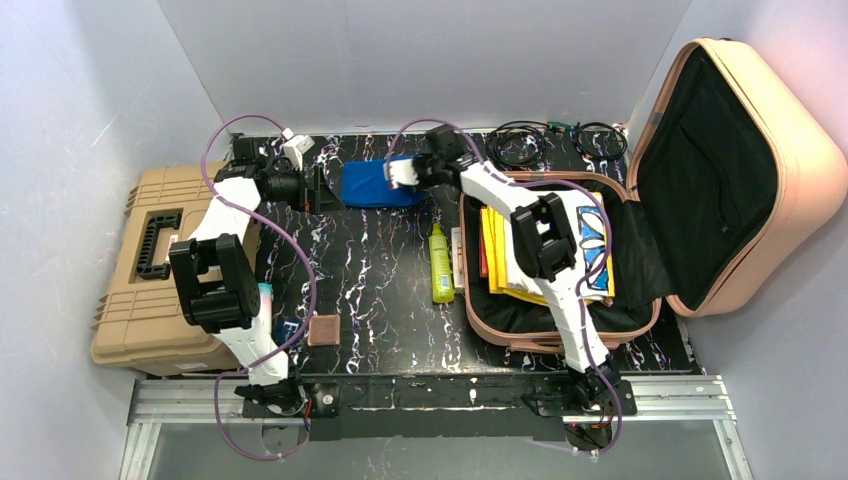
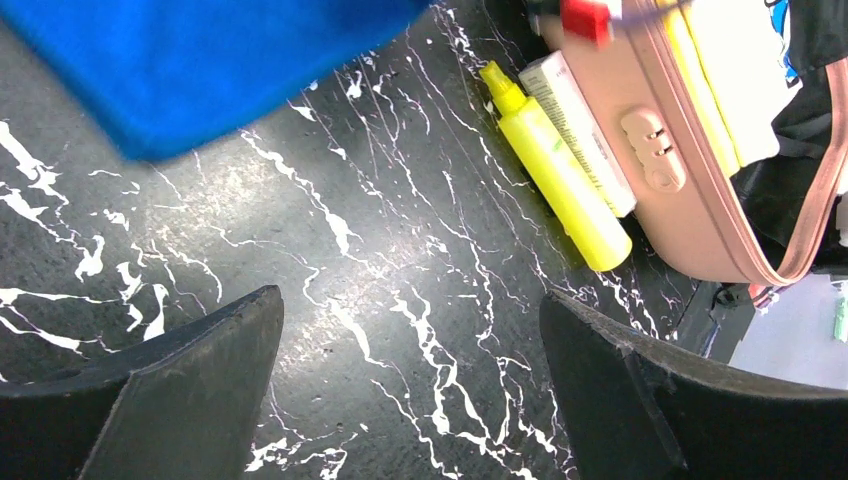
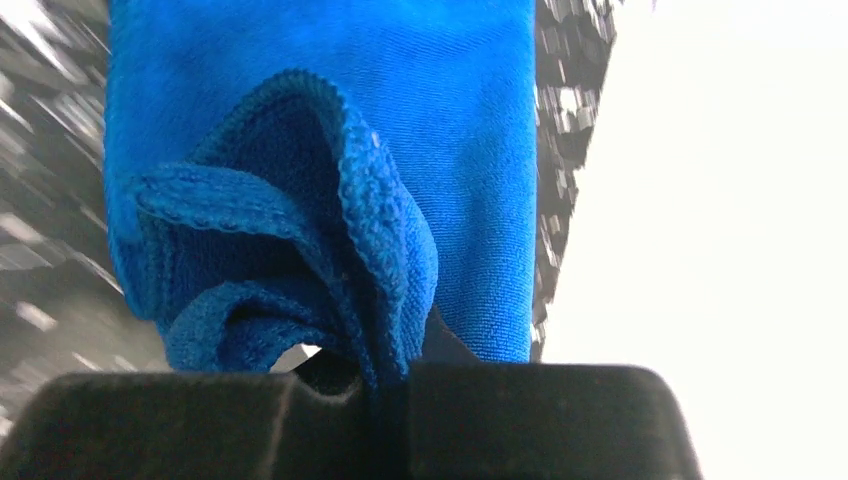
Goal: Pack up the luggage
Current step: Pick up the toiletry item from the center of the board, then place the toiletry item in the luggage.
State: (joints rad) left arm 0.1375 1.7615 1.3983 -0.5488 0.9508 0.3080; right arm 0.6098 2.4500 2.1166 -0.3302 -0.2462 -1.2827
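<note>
Right jaws tight on blue cloth (image 1: pixel 375 184), left jaws wide, luggage (image 1: pixel 800 150) to their right.

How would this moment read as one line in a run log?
left fingers: open, empty | right fingers: shut on blue cloth | luggage: open, partly packed

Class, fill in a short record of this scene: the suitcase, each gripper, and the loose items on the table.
Suitcase: open, lid raised to the right, flat yellow items inside
Left gripper: open, empty, above the table
Right gripper: shut on the blue cloth
Yellow bottle: lying on the table beside the suitcase's left wall
Cables: at the table's far edge
</note>
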